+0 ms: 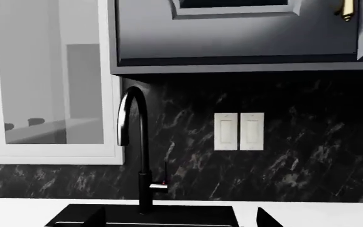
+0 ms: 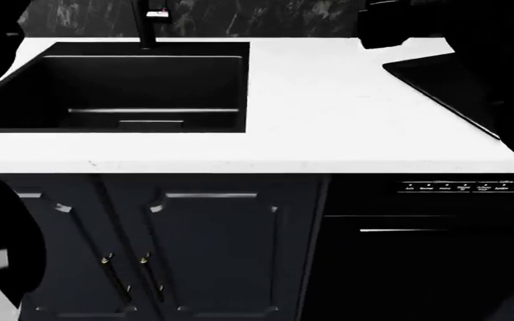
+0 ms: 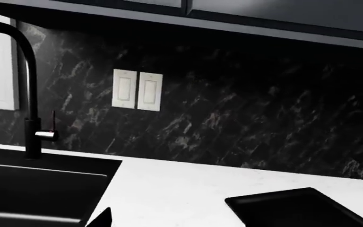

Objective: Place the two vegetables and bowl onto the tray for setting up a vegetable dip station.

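Neither claw is properly in view: each wrist view shows only a dark fingertip sliver at the frame edge, left (image 1: pixel 266 218) and right (image 3: pixel 102 218), so whether the jaws stand apart or together cannot be told, and nothing is seen held in either. Both wrist cameras face the backsplash (image 3: pixel 245 118) rather than the work surface, which suggests the arms are raised in a neutral posture with no reach yet committed. The tray (image 2: pixel 454 87) lies on the white counter (image 2: pixel 328 114) toward the robot's right, partly hidden by my right arm in the head view; its far part also shows in the right wrist view. It appears bare in the visible portion. The bowl, carrot and cucumber are not visible in any view; a faint pale speck at the right wrist view's far edge is too small to identify. The sink (image 2: pixel 141 83) sits to the left, well apart from the tray, with the faucet (image 1: pixel 137 156) behind it and two light switches (image 1: pixel 239 131) on the wall. In my judgement the task is at its outset. The sink is the nearest hazard for a dropped item; otherwise the counter between sink and tray shows no obstruction.
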Robot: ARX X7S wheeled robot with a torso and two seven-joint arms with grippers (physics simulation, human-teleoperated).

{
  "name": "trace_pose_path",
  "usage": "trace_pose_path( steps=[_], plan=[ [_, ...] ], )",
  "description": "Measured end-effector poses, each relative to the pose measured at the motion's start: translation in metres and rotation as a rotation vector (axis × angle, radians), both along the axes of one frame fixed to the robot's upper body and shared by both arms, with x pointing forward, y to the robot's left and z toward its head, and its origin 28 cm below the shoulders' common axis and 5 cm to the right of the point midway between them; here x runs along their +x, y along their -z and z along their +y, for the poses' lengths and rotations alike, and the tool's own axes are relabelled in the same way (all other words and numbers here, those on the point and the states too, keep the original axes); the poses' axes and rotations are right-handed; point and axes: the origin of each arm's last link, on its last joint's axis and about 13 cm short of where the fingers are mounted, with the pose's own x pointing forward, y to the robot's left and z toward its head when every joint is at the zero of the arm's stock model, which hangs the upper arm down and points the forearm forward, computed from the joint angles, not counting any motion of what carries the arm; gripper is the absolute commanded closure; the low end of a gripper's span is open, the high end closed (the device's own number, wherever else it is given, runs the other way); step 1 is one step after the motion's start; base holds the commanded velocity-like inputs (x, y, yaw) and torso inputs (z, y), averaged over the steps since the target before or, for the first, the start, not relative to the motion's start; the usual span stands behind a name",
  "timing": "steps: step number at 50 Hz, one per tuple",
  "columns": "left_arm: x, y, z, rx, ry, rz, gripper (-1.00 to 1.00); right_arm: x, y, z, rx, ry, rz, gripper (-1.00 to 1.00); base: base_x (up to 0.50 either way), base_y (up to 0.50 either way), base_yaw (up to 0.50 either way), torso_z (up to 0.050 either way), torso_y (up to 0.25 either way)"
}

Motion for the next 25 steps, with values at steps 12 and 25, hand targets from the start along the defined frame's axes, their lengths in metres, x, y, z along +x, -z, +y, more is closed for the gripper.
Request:
trace_pose_path(
  steps=[12, 25],
  plan=[
    [-0.019, -0.008, -0.006, 0.003, 0.064, -0.009, -1.00, -0.007, -0.009, -0.002, -0.025, -0.012, -0.003, -1.00, 0.00, -0.50, 0.00, 0.000, 0.000],
    [-0.026, -0.010, -0.006, 0.002, 0.083, -0.011, -1.00, -0.010, -0.013, -0.004, -0.029, -0.003, -0.016, -1.00, 0.00, -0.50, 0.00, 0.000, 0.000]
  ],
)
